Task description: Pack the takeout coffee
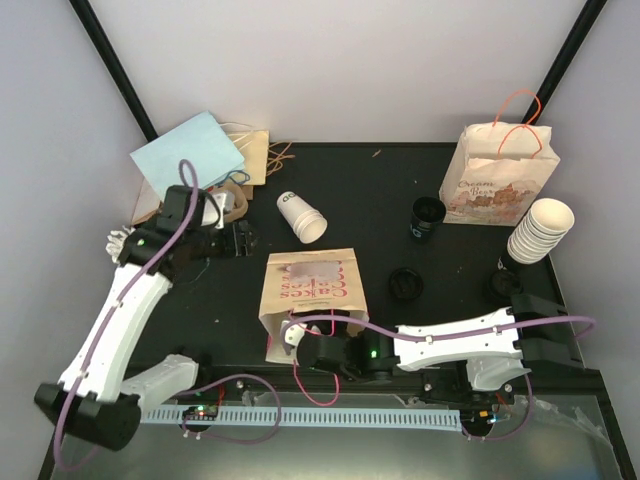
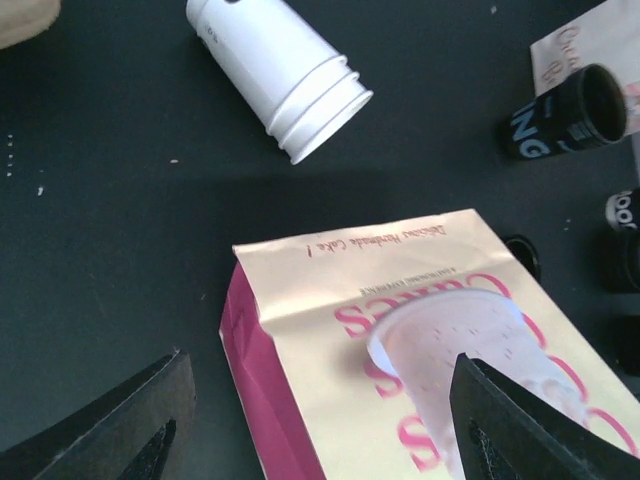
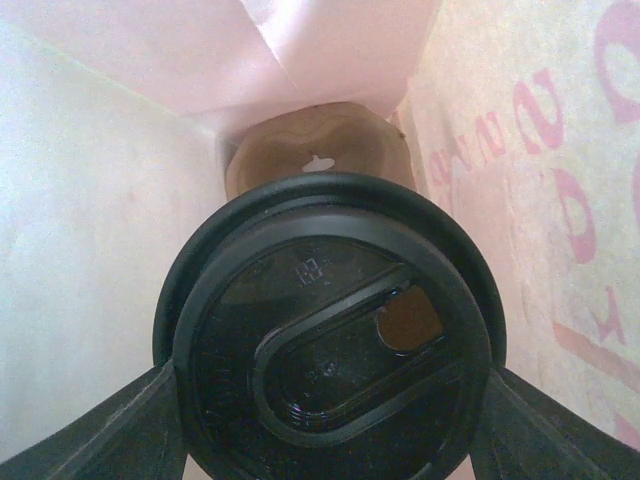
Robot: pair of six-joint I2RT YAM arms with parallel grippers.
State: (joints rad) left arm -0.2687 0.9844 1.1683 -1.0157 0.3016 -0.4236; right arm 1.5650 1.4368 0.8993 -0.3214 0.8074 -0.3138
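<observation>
Right gripper (image 3: 325, 435) inside the paper bag (image 1: 312, 283), which lies flat mid-table. Its 2 fingers pinch the black-lidded coffee cup (image 3: 330, 300). Left gripper (image 2: 320, 425) hovers near bag's far end, fingers spread wide.

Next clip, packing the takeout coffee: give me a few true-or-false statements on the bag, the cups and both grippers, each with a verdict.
1. The paper bag with pink lettering lies flat on the table. True.
2. The left gripper holds a white cup. False: its jaws are open with nothing between them.
3. A lidded cup sits inside the bag, gripped by the right gripper. True.
4. The nested white cups beyond the bag stand upright. False: they lie on their side.
5. The black cup has no lid on. True.
</observation>
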